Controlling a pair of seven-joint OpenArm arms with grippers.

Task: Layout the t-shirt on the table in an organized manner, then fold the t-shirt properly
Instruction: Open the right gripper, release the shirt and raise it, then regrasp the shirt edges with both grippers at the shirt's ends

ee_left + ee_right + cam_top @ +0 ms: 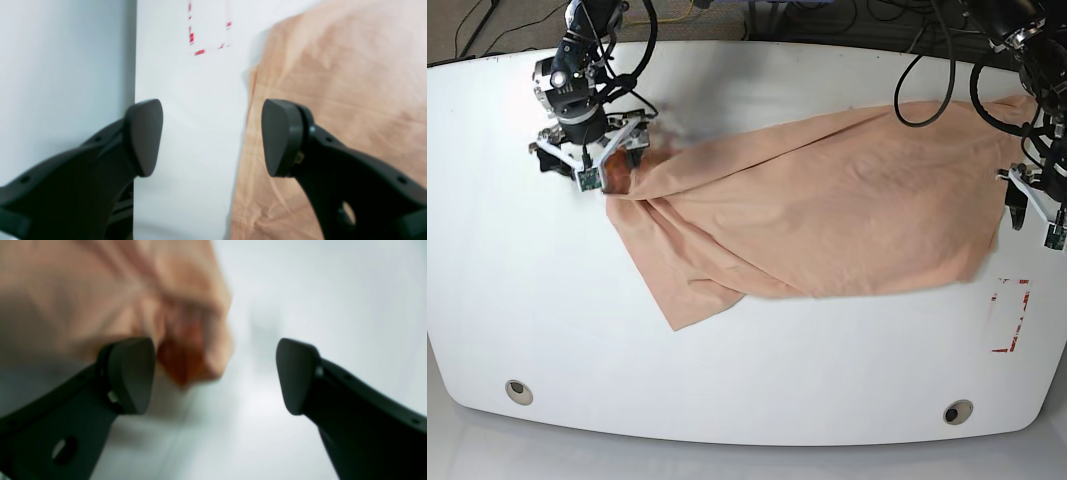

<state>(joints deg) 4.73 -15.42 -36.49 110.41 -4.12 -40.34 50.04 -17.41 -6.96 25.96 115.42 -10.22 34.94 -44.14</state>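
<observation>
Soft creased cloth t-shirt [827,215] on glossy table [747,400].

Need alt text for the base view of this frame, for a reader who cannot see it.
A peach t-shirt lies spread but creased across a white table, one end folded over on itself. The right gripper, open, sits at the shirt's bunched corner; the left gripper, also open, is at the opposite edge, near a red-marked rectangle.
</observation>
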